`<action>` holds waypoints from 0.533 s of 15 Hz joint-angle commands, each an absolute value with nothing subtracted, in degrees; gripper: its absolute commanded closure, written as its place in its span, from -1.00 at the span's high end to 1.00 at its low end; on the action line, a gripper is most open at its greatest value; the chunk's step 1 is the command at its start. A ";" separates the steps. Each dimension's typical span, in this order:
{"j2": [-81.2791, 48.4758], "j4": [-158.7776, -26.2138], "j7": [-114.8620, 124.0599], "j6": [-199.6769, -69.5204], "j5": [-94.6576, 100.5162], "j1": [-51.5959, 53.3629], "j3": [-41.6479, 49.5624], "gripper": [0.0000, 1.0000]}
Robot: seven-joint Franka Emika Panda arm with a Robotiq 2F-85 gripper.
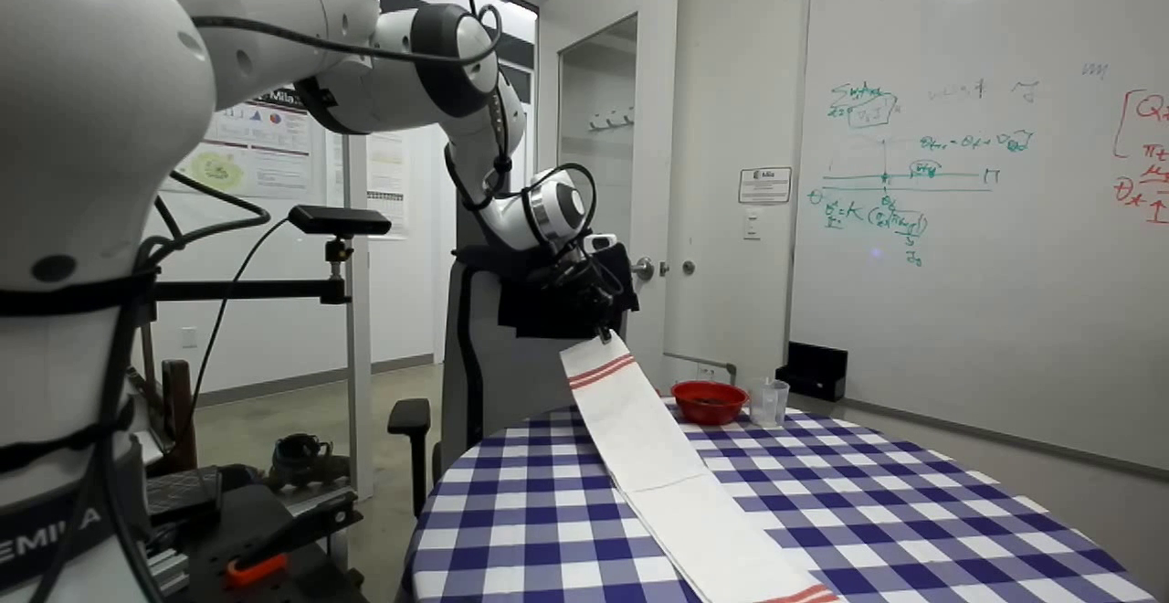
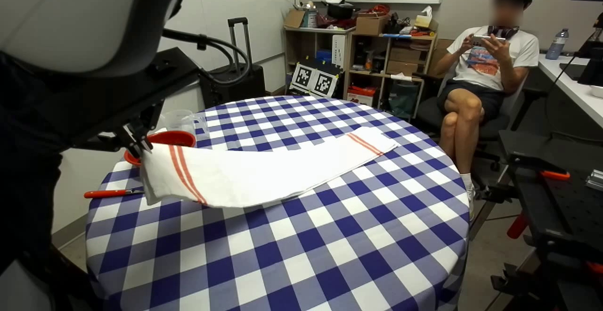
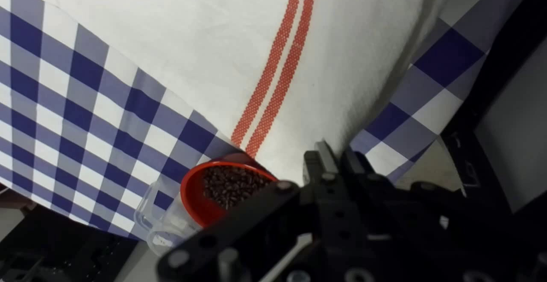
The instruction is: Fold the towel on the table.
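Right now the white towel (image 2: 264, 174), long, narrow and striped red near both ends, stretches out over the round desk (image 2: 282, 254), which is covered in blue-and-white check. One end lies flat on it; the other is held up off the surface, where the gripper (image 3: 337, 148) is clamped on the towel near a corner, its jaws pinched together over the fabric. From that grip the raised edge hangs down. Near this end stands a red bowl (image 1: 710, 407) holding dark brown beans (image 3: 233, 183), and just beside it a clear cup (image 1: 769, 404) with a handle. A red-handled utensil (image 2: 106, 193) lies at the rim of the desk, its tip hidden by the towel in an exterior view. Farther out, a gray chair (image 1: 525, 393) stands past the desk in front of a door (image 1: 658, 82), with a written-on whiteboard (image 1: 986, 311) off to the side. Elsewhere, beyond the desk, a seated person (image 2: 480, 77) holds up a phone (image 2: 481, 40), with crowded shelves (image 2: 311, 42) nearby.
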State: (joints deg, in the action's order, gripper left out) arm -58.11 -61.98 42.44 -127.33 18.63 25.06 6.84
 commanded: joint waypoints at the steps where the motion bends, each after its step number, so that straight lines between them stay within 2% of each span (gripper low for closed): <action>1: -52.47 -67.29 37.08 -127.64 18.76 24.32 5.57 -0.97; 8: -43.00 -75.39 24.74 -127.01 18.08 21.86 3.85 -0.97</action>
